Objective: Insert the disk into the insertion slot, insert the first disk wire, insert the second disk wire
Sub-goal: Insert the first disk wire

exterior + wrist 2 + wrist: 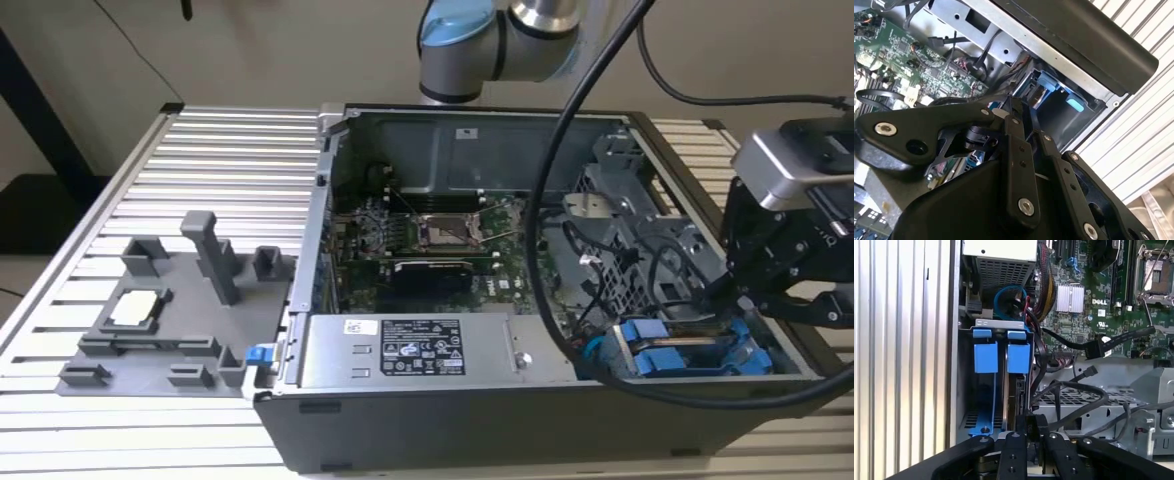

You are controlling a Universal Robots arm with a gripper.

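Blue-framed and standing on edge, the disk (1017, 385) sat inside the insertion slot (965, 405) of the open PC case (534, 425), directly ahead of the end effector (1031, 421), which hung beside loose black cables (1079, 388), clenched.

Arm (487, 45) running off the exterior view's top edge, black cable (534, 230) hiding part of the green board (400, 225), disk (1018, 397) showing only its edge in the slot (965, 390).
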